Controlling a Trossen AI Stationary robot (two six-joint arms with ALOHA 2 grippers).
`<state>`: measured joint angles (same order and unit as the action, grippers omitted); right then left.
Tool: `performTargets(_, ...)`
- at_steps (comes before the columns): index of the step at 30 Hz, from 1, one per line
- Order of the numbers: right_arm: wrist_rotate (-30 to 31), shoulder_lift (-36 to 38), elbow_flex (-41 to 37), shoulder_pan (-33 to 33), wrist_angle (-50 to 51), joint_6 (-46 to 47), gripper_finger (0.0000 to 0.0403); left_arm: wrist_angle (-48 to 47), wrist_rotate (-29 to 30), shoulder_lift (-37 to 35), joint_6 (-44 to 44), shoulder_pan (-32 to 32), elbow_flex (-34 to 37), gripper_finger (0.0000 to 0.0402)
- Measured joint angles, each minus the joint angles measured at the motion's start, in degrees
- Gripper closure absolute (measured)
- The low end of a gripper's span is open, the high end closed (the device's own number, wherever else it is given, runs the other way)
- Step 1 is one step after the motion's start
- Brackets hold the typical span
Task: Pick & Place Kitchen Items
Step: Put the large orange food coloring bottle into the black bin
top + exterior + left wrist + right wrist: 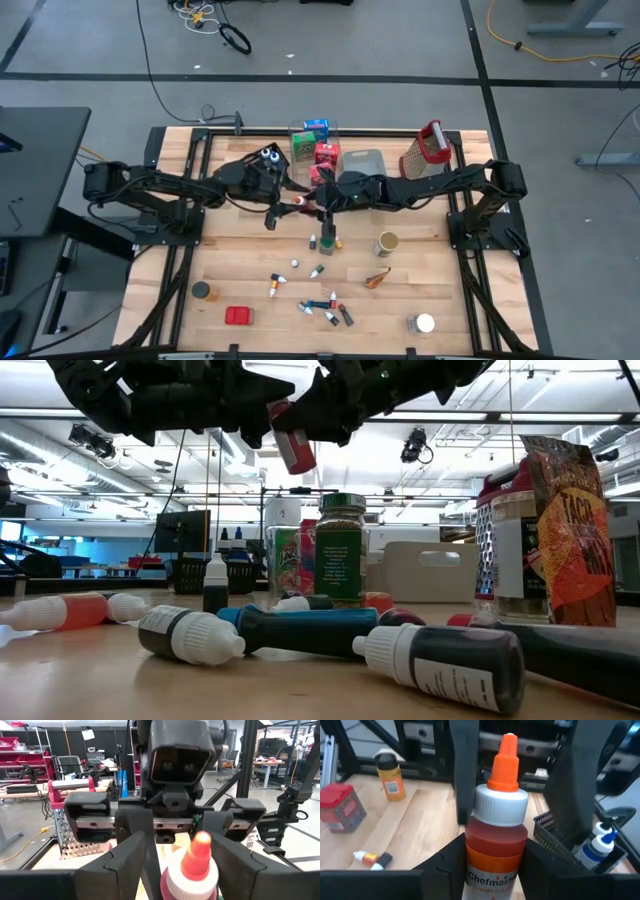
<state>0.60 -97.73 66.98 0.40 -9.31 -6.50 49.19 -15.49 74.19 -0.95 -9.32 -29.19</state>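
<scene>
A small red bottle (496, 840) with a white collar and an orange tip hangs above the middle of the table (250, 270). It also shows in the high view as the bottle (304, 201) between the two arms. My right gripper (495, 882) comes from the table's right and is shut on it. My left gripper (290, 200) faces it from the left and is open. Its fingers (465, 770) stand on either side of the bottle's cap end; I cannot tell whether they touch it. Other kitchen items lie on the near half of the table. My right gripper pinches the bottle's red body (470, 851), at its labelled part, between its two fingers. The fingers come from the table's right, slanting a little downward, and lie along the bottle. The orange tip (507, 747) points away from them, toward my left gripper. The bottle (291, 442) is lifted clear, tilted.
A clear bin (315, 140) with little boxes, a grey tray (362, 163) and a grater (425, 150) stand at the far side. A green-lidded jar (327, 241), a can (387, 243), a red box (238, 316) and several small bottles (322, 306) lie nearer.
</scene>
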Motion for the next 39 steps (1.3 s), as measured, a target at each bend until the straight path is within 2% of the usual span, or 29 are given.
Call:
performTargets(13, 0.75, -0.01, -0.07, 0.02, -4.31, 1.34, 0.0251, 2.05, -0.67, -0.09, -0.90, -0.02, -0.02, 0.0201)
performTargets(21, 2.60, -0.02, -0.07, 0.00, -5.46, 1.57, 0.0251, 1.72, -0.40, -0.09, -1.62, -0.04, -0.02, 0.0246)
performTargets(24, 2.60, -0.01, -0.07, 0.03, -5.37, 1.55, 0.0248, 1.70, -0.26, -0.09, -1.64, -0.04, -0.02, 0.0250)
performTargets(31, 2.73, 0.00, 0.04, 0.07, -4.10, 1.51, 0.0205, 1.24, -0.05, -0.60, -1.62, -0.04, 0.15, 0.0240)
performTargets(36, 3.63, 0.02, 0.09, 0.05, -2.75, 3.19, 0.0168, -0.31, 3.09, -2.78, -1.00, -0.50, 0.15, 0.0250)
performTargets(39, 3.88, 0.02, 0.09, 0.00, -1.57, 6.61, 0.0154, -4.57, 5.41, -4.78, 1.86, -0.80, 0.15, 0.0250)
